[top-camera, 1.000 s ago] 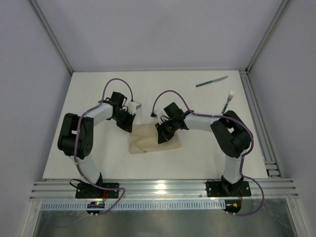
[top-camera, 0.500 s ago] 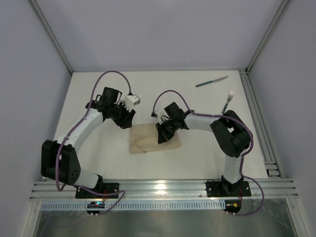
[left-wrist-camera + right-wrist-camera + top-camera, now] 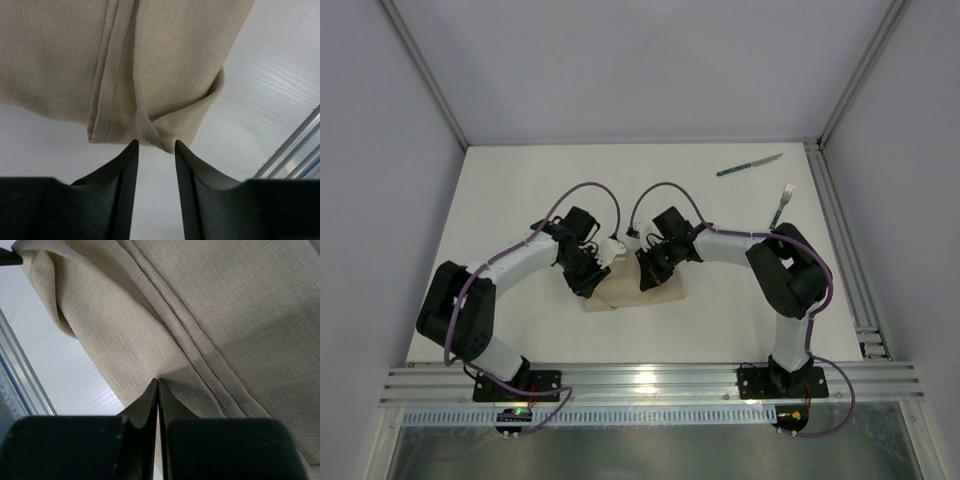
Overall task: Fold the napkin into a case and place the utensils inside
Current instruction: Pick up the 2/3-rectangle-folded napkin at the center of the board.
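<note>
The left gripper (image 3: pixel 155 146) stands open, its two fingers apart at the left end of the folded napkin (image 3: pixel 665 291), with a folded corner of the cloth lying just at the tips and nothing clamped between them. The right gripper (image 3: pixel 158 381) is closed, its fingers pressed together and their tips down on the cloth beside a seam; whether a layer is pinched cannot be told. The napkin lies mid-table, while the knife (image 3: pixel 748 165) and fork (image 3: pixel 782 206) lie well apart from it at the far right
</note>
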Robot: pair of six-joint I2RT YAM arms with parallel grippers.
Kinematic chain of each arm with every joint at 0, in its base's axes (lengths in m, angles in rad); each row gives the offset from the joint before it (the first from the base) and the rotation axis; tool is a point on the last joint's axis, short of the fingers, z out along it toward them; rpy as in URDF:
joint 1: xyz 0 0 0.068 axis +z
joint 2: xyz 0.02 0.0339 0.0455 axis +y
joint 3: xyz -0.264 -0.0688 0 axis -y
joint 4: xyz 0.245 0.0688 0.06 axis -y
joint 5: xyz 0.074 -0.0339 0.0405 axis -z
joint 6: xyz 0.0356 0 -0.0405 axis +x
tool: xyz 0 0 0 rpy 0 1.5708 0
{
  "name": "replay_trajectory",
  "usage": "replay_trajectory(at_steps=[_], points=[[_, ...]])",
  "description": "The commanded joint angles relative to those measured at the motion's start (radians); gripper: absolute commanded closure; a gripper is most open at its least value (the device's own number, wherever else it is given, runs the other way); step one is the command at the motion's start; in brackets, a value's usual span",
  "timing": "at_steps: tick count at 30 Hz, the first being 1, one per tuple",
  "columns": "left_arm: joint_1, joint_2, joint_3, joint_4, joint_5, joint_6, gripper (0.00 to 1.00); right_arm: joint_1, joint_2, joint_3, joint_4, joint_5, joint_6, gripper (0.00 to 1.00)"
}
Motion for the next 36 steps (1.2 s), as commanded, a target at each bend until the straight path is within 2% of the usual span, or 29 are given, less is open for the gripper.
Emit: replay_trajectory(at_steps=[1, 3, 4, 7, 13, 24, 27, 31, 34, 36], points=[[-0.007, 0.041, -0.008, 0.040, -0.073, 0.013, 0.68, -0.005, 0.018, -0.009, -0.003, 0.060, -0.016, 0.96], [-0.007, 0.053, -0.007, 0.066, -0.083, 0.010, 0.77, -0.008, 0.018, -0.010, -0.003, 0.059, -0.017, 0.96], [-0.007, 0.061, -0.005, 0.088, -0.093, -0.001, 0.86, -0.007, 0.020, -0.012, -0.003, 0.059, -0.019, 0.96], [-0.005, 0.053, -0.004, 0.128, -0.091, -0.016, 1.00, -0.010, 0.021, -0.012, -0.005, 0.053, -0.022, 0.96], [0.025, 0.024, 0.033, 0.146, -0.043, -0.044, 1.00, -0.014, 0.029, -0.010, -0.009, 0.045, -0.036, 0.96], [0.058, 0.223, 0.117, 0.160, -0.021, -0.055, 1.00, -0.013, 0.021, -0.004, -0.008, 0.019, -0.060, 0.95], [0.058, 0.263, 0.137, 0.154, -0.015, -0.056, 1.00, -0.016, -0.029, -0.004, 0.004, -0.010, -0.048, 0.89], [0.058, 0.289, 0.162, 0.145, -0.014, -0.052, 1.00, -0.040, -0.132, 0.037, 0.014, -0.026, -0.011, 0.57], [0.058, 0.288, 0.160, 0.142, -0.009, -0.047, 1.00, -0.102, -0.164, 0.086, 0.003, -0.026, 0.024, 0.49], [0.058, 0.285, 0.156, 0.149, -0.014, -0.045, 1.00, -0.149, -0.140, 0.131, -0.032, -0.004, 0.020, 0.48]])
